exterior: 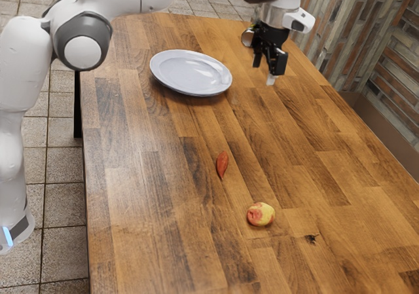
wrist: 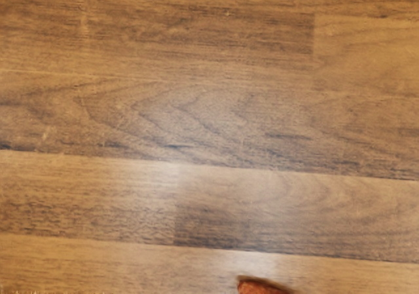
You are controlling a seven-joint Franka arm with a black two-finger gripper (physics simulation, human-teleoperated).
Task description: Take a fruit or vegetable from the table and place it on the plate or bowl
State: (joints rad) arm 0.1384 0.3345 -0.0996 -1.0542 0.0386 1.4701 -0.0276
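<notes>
My fingers [exterior: 281,61] hang apart and empty above the bench [exterior: 314,150], the plate [exterior: 190,72] just beside them, the peach [exterior: 260,214] well apart from them.

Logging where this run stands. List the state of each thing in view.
gripper: open, empty, above the table at the plate's side toward the exterior view's right.
plate: flat on the table, nothing on it.
red-brown vegetable: lying on the table, apart from the gripper.
peach-coloured fruit: resting on the table, apart from the gripper.
</notes>
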